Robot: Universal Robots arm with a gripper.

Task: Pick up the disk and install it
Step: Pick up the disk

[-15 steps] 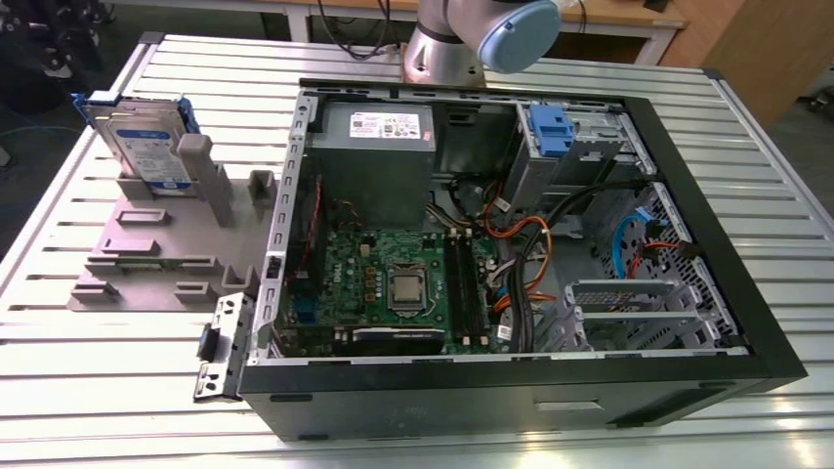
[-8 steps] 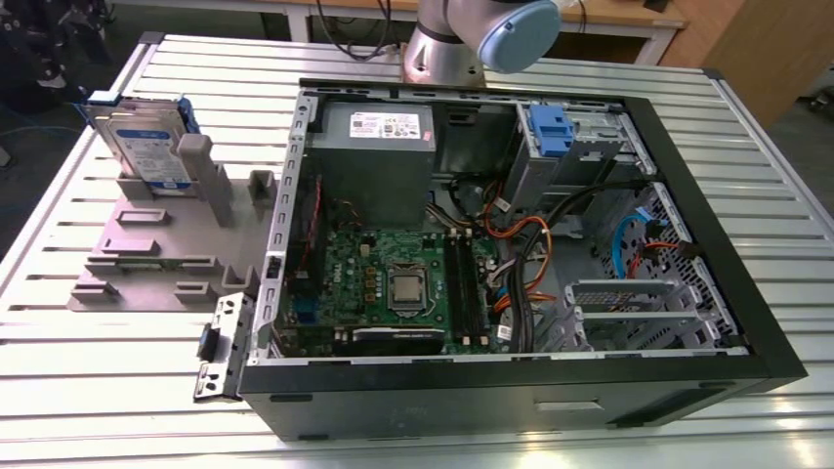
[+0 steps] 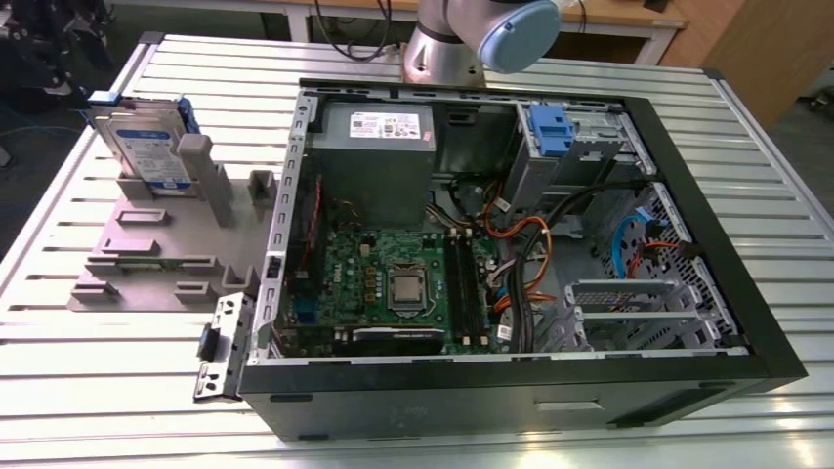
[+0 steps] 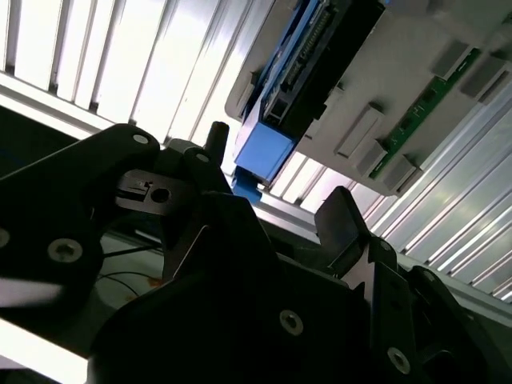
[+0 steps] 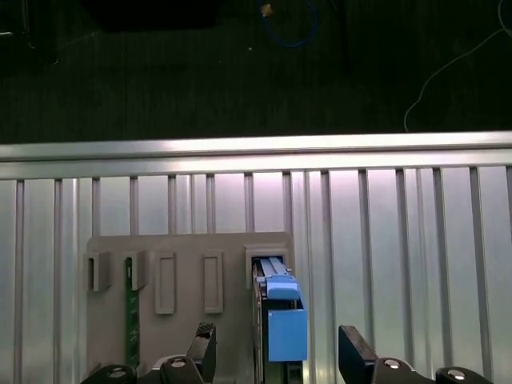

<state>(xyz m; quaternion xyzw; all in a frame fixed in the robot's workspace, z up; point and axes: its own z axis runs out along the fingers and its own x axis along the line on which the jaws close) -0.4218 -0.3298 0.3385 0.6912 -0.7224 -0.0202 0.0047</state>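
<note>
In the end slot of the grey fixture (image 3: 144,266), disk (image 3: 141,147) stands on edge, gripper (image 5: 276,342) open astride it, not touching; likely stiff, dense, shock-sensitive, so clamp flat faces, not blue rails (image 5: 286,332).

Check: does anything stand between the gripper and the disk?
Nothing visible does. In the first wrist view the open gripper frames the disk, which stands on edge in the grey holder, with only free space between them.

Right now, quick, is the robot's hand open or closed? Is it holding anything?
Gripper: open, holding nothing. Its fingers are apart, one on each side of the disk standing in the grey holder.
</note>
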